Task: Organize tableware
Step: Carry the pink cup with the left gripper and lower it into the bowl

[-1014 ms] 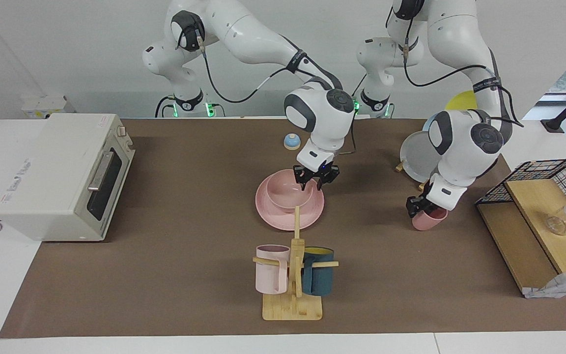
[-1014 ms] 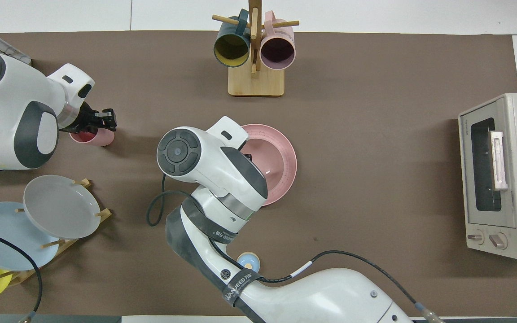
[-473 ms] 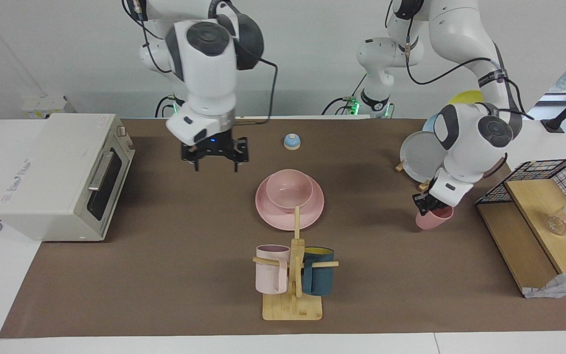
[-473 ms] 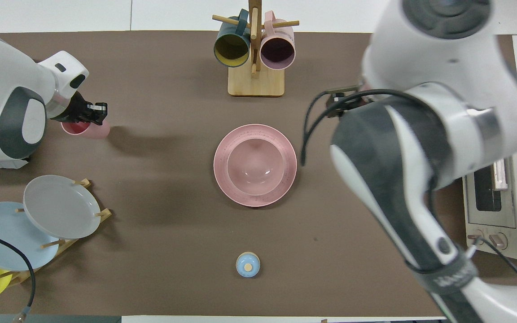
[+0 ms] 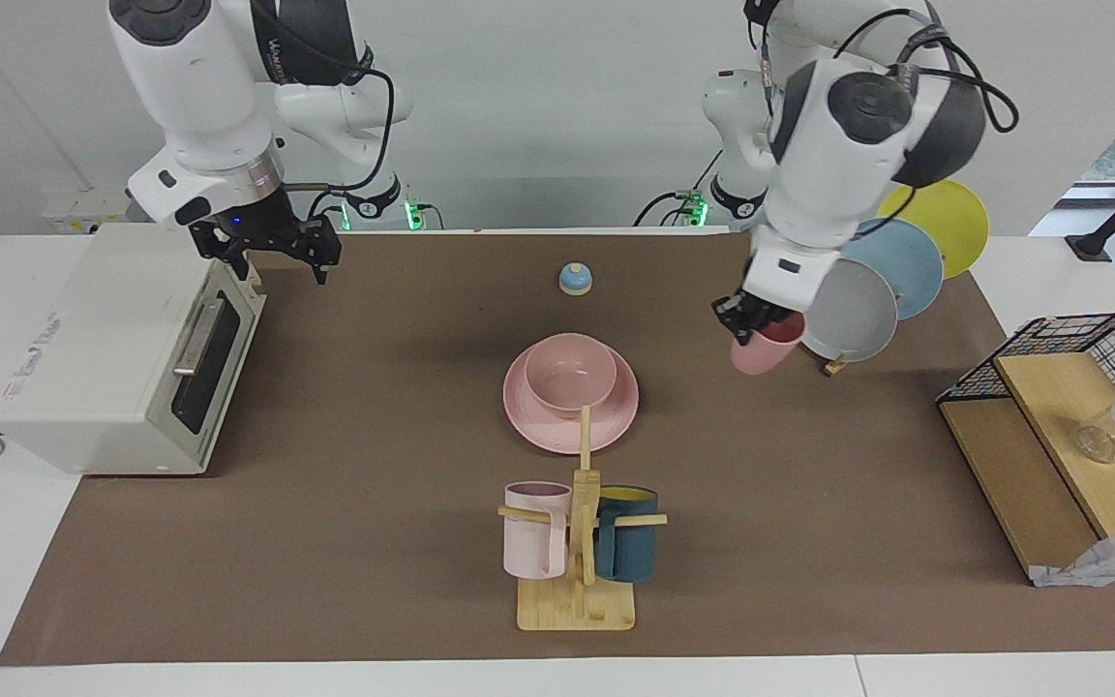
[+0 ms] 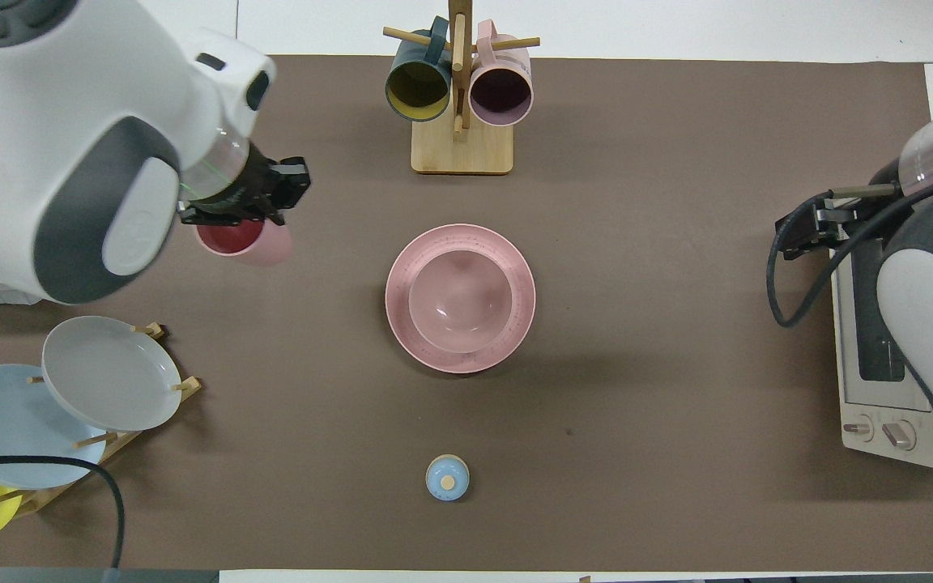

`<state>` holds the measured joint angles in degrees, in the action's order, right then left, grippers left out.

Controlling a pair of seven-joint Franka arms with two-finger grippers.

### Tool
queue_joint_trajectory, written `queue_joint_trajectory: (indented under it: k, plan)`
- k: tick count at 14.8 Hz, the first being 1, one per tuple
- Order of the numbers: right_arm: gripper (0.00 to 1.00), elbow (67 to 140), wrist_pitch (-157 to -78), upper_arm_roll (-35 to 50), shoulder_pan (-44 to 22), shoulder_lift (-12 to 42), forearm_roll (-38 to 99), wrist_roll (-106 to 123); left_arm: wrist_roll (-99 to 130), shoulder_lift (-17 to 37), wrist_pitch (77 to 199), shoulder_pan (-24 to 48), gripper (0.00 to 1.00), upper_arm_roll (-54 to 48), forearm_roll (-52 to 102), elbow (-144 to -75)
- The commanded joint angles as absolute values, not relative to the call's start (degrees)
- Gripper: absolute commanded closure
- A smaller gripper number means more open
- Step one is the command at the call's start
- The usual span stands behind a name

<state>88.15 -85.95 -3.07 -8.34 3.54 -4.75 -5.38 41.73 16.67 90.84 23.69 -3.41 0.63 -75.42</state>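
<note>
Facing view: the matte pink bowl [image 5: 570, 374] sits inside the wide pink plate [image 5: 530, 422] at mid-table. The small tapered pink cup [image 5: 759, 350] hangs in the air, tilted, at about 2 o'clock from the plate, over bare mat beside the plate rack. The brown mat [image 5: 345, 503] covers a white table; a toaster oven [image 5: 122, 347] stands at 9 o'clock and a mug stand [image 5: 577, 600] at 6 o'clock from the plate. The left gripper [image 5: 749, 319] pinches the cup's rim, its arm bent down from above. The right gripper [image 5: 269, 250] hovers by the oven's top corner, fingers spread apart.

Overhead view: the bowl [image 6: 460, 300] is nested in the plate [image 6: 519, 279]. The cup [image 6: 246, 241] shows its darker inside at 10 o'clock from the plate, under the left gripper [image 6: 241, 212], which clamps it. The right gripper [image 6: 815, 229] is over the oven's [image 6: 892, 405] edge at 3 o'clock.
</note>
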Motion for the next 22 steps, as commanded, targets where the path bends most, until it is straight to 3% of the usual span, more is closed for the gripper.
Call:
queue_joint_trajectory:
  k: [1, 4, 8, 14, 22]
  plan:
    - [0.0, 93.0, -88.9, -1.8, -5.5, 1.1, -3.4, -2.2, 51.7, 20.2, 88.9, 30.1, 1.0, -2.5, 0.1, -69.7]
    - [0.0, 94.7, -88.7, -1.1, -5.5, 0.3, -3.4, -2.5, 57.0, 23.5, 94.2, 34.8, 1.0, -2.6, 0.1, -70.0]
    - [0.0, 94.7, -88.9, -1.1, -4.7, 0.2, -3.4, -2.2, 59.8, 25.0, 102.6, 37.7, 1.0, -2.5, -0.2, -75.8]
    - [0.0, 94.7, -88.9, -1.1, -3.5, 0.3, -3.4, -2.1, 61.9, 29.0, 107.8, 38.5, 1.0, -2.5, -0.6, -77.3]
    - [0.0, 94.7, -88.7, 1.2, 0.1, 0.2, -3.3, -0.7, 62.1, 29.2, 113.1, 39.6, 1.0, -2.4, -0.6, -83.0]
